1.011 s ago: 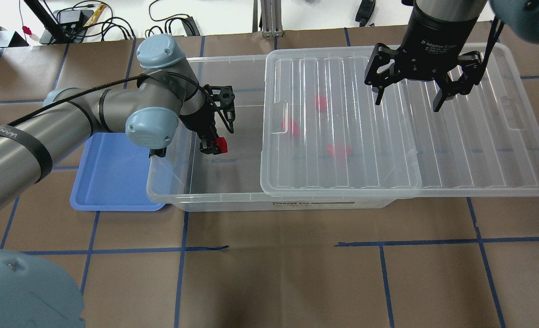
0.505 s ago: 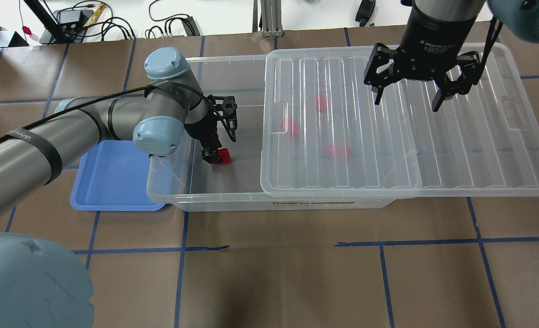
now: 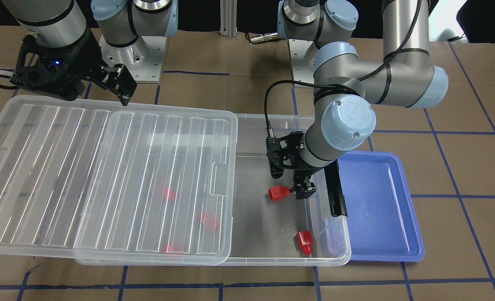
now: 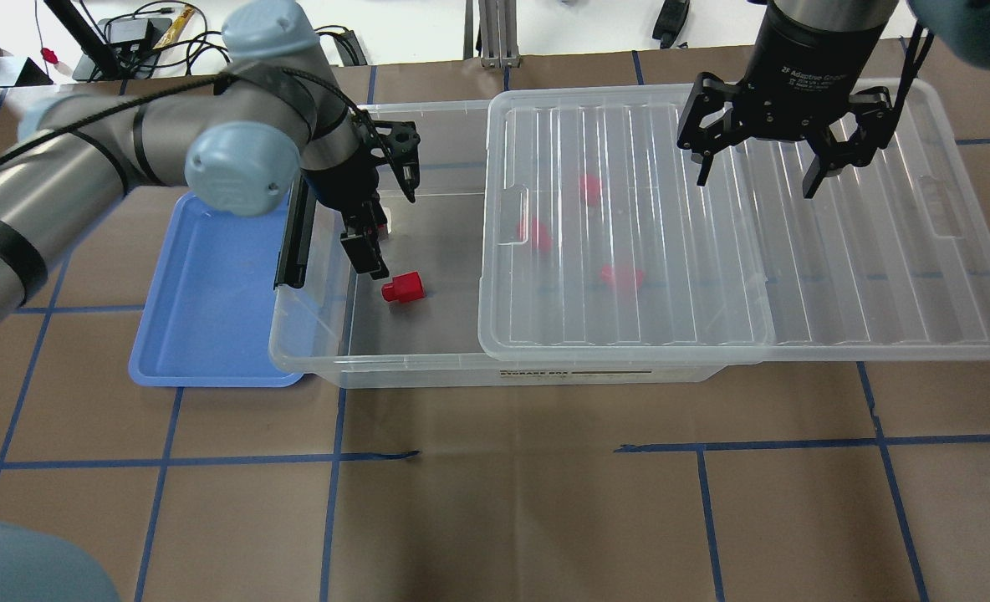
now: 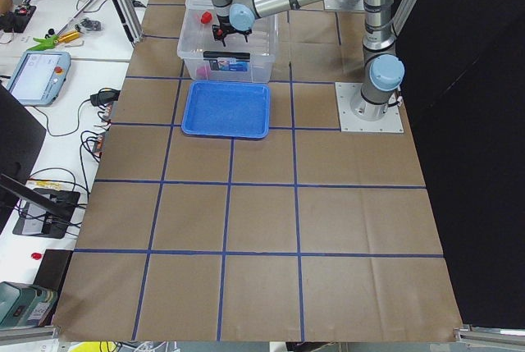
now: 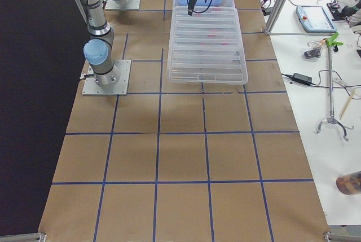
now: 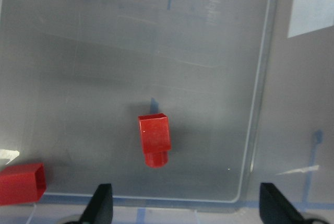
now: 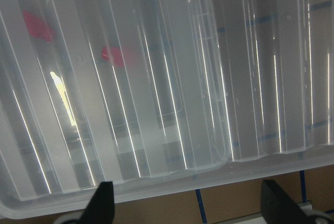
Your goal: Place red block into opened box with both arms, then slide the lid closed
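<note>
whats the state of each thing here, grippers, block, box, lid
left gripper, open, just above the red block
right gripper, open, over the lid
red block, loose on the box floor, on its side
box, uncovered at the left gripper's end
lid, slid partway, overhanging the far end

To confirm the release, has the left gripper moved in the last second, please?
Yes. The left gripper, now open, has drawn back from the red block, straight up.
</note>
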Robot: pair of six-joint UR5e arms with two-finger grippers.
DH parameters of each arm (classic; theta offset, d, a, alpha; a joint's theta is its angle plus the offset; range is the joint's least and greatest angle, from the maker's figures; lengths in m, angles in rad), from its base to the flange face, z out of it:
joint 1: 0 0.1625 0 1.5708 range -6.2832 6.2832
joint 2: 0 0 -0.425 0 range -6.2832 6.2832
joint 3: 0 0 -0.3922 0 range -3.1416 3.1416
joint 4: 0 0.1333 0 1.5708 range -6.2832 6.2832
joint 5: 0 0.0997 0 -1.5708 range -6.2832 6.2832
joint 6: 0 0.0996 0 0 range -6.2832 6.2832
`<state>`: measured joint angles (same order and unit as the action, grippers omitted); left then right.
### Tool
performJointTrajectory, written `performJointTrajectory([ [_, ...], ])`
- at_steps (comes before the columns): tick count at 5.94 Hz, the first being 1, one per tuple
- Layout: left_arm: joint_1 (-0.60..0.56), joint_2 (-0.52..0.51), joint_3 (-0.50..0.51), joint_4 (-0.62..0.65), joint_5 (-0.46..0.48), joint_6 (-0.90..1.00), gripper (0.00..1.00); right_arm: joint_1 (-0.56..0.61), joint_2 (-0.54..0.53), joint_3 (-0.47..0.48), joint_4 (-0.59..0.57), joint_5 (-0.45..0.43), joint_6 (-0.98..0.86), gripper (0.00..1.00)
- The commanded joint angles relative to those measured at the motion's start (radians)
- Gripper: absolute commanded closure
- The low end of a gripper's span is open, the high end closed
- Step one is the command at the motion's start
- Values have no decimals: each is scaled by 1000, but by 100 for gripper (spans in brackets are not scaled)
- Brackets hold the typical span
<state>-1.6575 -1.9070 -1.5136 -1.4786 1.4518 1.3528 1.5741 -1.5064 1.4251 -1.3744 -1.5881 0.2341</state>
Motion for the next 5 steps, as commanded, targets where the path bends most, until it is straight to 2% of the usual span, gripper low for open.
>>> performJointTrajectory([
  [1,-1,28,247,-339,-5,-39,2,-159,-2,6,-9,0,-206,0],
  [2,-2,66,256,-359,-4,-161,2,-278,1,9,-8,0,-390,0],
  [3,1,116,224,-351,-4,-352,2,-366,15,9,-11,-3,-500,0],
  [4,5,152,205,-333,18,-467,2,-449,56,9,-40,-30,-525,0],
  [5,7,173,198,-260,85,-679,2,-515,111,9,-125,-83,-606,0],
])
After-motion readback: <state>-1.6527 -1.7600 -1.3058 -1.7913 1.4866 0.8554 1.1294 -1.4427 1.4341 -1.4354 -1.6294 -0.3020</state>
